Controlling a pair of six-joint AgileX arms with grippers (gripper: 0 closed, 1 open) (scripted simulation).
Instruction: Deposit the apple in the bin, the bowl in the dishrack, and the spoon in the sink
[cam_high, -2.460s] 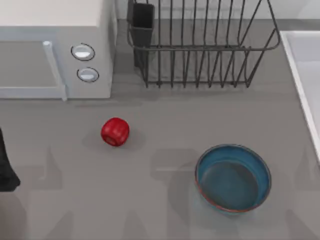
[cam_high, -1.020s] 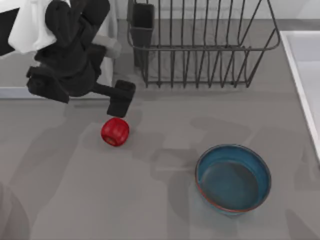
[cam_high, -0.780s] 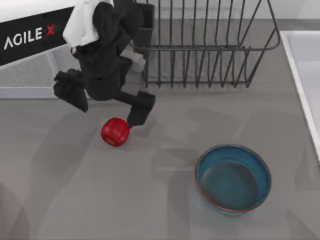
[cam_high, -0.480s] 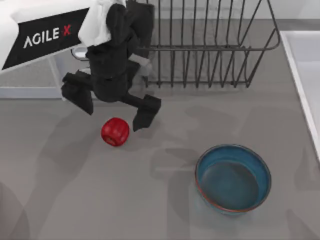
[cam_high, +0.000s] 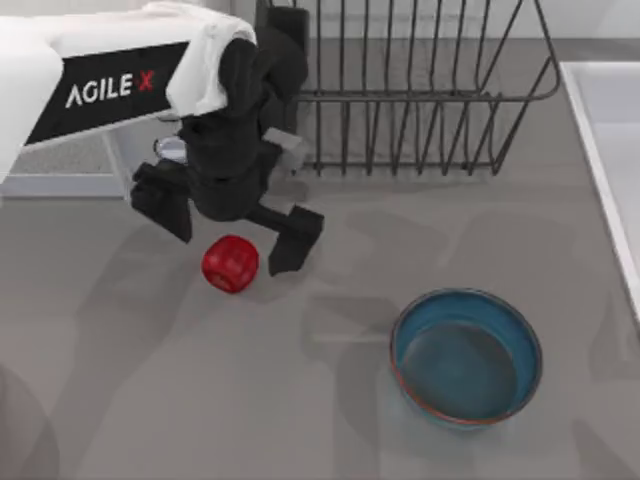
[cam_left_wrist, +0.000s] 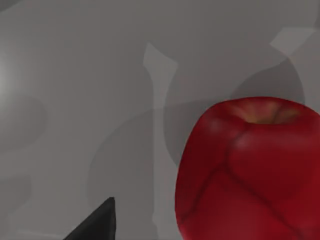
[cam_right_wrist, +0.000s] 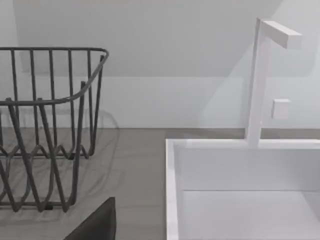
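The red apple lies on the grey table left of the middle. My left gripper hangs open just above and behind it, one finger on each side, not touching. In the left wrist view the apple looms close beside one dark fingertip. The blue bowl stands upright at the front right. The dishrack sits at the back and the sink at the right edge. The bin and the spoon are out of view. My right arm is parked at the right, its wrist view facing the dishrack and sink.
A white microwave with round knobs stands at the back left, partly under my left arm. A black utensil cup hangs on the rack's left corner. A white faucet rises behind the sink.
My left arm has swung in from the left over the microwave and come forward and down, so its open fingers now straddle the apple. Apple and bowl have not moved.
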